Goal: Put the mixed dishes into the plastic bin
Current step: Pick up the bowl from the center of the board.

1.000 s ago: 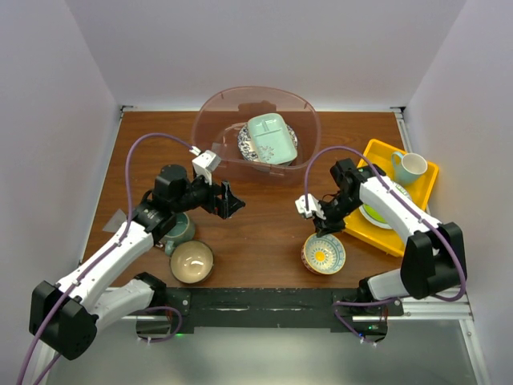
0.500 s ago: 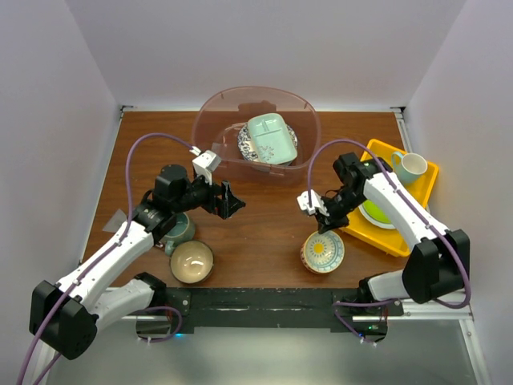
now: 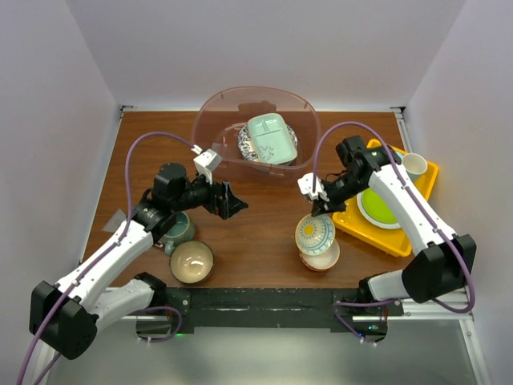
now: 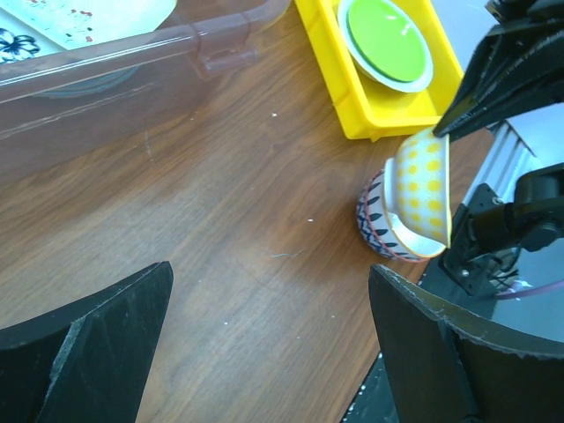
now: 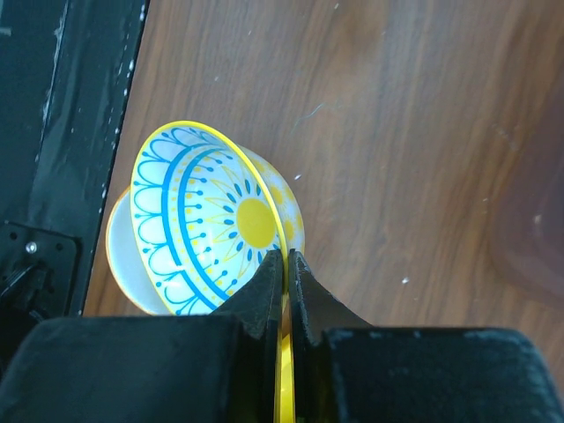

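Observation:
My right gripper (image 3: 320, 210) is shut on the rim of a small bowl with a yellow and blue sun pattern (image 3: 314, 233) and holds it tilted above a second small bowl with a white inside (image 3: 322, 259). In the right wrist view the fingers (image 5: 284, 269) pinch the patterned bowl's (image 5: 207, 220) yellow rim. My left gripper (image 3: 229, 200) is open and empty over bare wood, as the left wrist view (image 4: 269, 352) shows. The plastic bin (image 3: 210, 112) at the back holds the mint square dish (image 3: 269, 136) on a blue-patterned plate (image 3: 246, 144). A tan bowl (image 3: 191, 261) sits front left.
A yellow tray (image 3: 357, 223) at the right holds a lime-green plate (image 3: 379, 208) and a teal mug (image 3: 414, 164). A small teal mug (image 3: 179, 229) lies partly under my left arm. White walls close in the table on three sides.
My right gripper has lifted the sun-patterned bowl up and back, tilting it and uncovering a second bowl left on the table. My left arm has hardly moved.

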Tool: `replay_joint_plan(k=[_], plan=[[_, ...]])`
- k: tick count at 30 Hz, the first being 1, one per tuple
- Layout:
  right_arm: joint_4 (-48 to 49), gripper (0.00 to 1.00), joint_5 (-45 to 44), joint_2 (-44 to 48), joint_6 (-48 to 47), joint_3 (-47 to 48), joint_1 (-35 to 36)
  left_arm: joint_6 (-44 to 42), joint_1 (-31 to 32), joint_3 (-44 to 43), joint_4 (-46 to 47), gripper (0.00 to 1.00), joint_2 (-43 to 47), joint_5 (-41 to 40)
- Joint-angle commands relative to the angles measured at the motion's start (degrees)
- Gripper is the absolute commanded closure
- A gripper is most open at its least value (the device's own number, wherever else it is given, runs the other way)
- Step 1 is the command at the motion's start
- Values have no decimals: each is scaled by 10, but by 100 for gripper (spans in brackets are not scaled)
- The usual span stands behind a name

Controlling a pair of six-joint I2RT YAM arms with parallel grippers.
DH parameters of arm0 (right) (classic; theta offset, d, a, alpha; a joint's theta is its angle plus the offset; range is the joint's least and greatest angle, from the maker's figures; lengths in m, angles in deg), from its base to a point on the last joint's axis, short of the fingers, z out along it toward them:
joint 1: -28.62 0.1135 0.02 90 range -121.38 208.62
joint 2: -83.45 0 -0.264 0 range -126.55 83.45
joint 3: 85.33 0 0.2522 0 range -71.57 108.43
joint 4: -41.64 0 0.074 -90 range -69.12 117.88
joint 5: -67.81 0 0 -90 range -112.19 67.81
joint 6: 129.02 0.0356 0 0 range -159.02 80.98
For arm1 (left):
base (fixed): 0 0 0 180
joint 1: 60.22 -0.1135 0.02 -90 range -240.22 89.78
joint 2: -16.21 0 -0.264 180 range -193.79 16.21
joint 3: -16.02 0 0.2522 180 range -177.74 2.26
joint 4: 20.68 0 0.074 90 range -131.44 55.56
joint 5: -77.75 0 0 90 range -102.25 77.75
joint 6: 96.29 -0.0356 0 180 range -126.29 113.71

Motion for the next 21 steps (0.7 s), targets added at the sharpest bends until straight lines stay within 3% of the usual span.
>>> replay_joint_plan(k=[1, 11, 21], plan=[[-66, 100, 67, -6, 32, 48, 2, 22, -1, -29, 37, 2, -1, 32], [-58, 100, 124, -45, 97, 94, 1, 47, 3, -29, 50, 1, -5, 37], [53, 100, 140, -68, 230, 79, 1, 116, 17, -20, 90, 1, -9, -14]])
